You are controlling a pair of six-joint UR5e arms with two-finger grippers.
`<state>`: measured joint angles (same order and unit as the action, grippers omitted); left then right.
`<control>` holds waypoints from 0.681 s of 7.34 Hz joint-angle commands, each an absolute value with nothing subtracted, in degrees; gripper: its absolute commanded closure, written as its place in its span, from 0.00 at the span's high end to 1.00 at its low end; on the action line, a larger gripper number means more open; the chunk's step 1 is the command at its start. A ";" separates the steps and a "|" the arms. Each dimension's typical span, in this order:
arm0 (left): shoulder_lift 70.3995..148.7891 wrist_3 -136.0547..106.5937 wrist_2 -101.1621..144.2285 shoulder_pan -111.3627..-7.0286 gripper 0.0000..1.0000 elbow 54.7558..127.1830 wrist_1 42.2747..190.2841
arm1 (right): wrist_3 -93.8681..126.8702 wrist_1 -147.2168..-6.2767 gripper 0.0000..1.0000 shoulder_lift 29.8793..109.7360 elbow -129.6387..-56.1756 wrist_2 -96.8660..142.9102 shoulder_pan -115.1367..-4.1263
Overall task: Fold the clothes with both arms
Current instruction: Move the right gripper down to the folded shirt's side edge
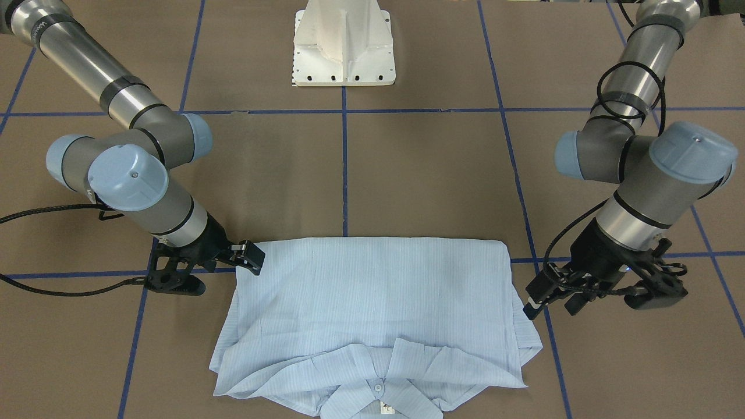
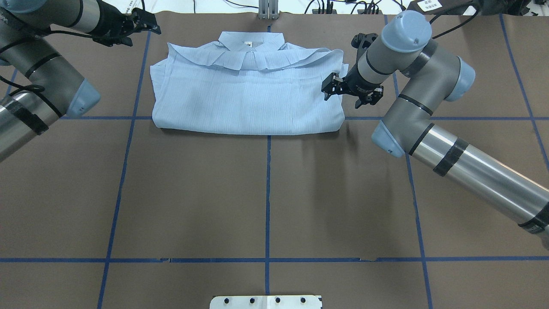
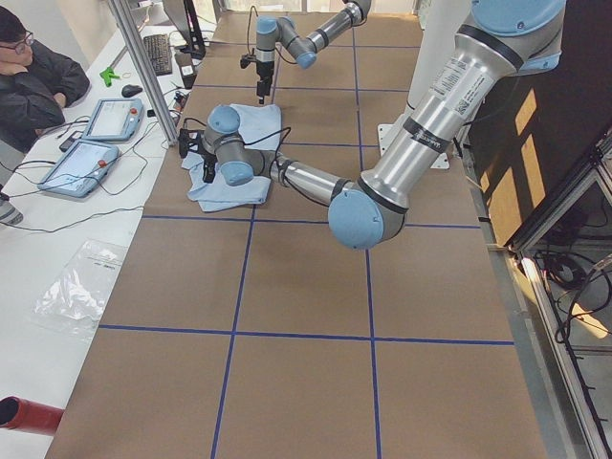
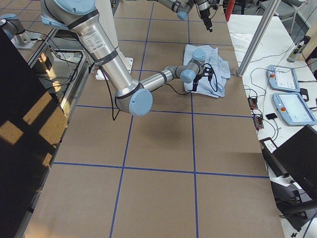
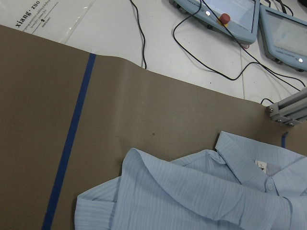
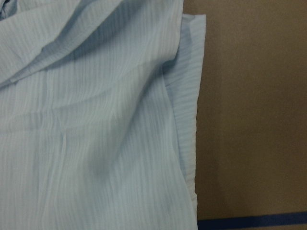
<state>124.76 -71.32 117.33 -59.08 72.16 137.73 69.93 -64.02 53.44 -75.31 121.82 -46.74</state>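
Note:
The light blue striped shirt [image 1: 372, 297] [image 2: 244, 94] lies folded into a flat rectangle on the brown table, collar at the edge far from the robot. My right gripper [image 1: 251, 259] hovers at the shirt's corner on the robot's right [image 2: 329, 87]. Its jaws look open, and its wrist view shows loose cloth [image 6: 96, 120] and the bare table beside it. Beside the shirt's other end, near the collar, my left gripper [image 1: 532, 305] stands clear of the cloth [image 2: 150, 26] and looks open and empty. The left wrist view looks down on the collar end [image 5: 192, 196].
The white pedestal base [image 1: 343, 46] stands mid-table on the robot's side. Blue tape lines [image 2: 268, 193] cross the brown surface. Past the far edge lie teach pendants [image 5: 230, 14] and cables, a metal post [image 3: 143, 67] stands there, and a person [image 3: 33, 76] sits.

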 commanded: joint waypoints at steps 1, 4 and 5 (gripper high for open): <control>124.72 -71.45 117.42 -59.15 1.00 72.68 137.72 | 69.96 -64.25 0.83 54.05 -75.32 122.08 -44.91; 124.54 -72.16 117.42 -59.15 1.00 73.12 137.72 | 69.52 -63.99 0.23 55.10 -75.50 122.08 -44.82; 124.54 -72.16 117.42 -59.15 1.00 73.13 137.72 | 69.52 -63.81 0.09 55.63 -75.59 122.08 -44.82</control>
<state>124.55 -72.12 117.42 -59.15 73.09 137.73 69.60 -64.01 55.05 -75.51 122.07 -44.82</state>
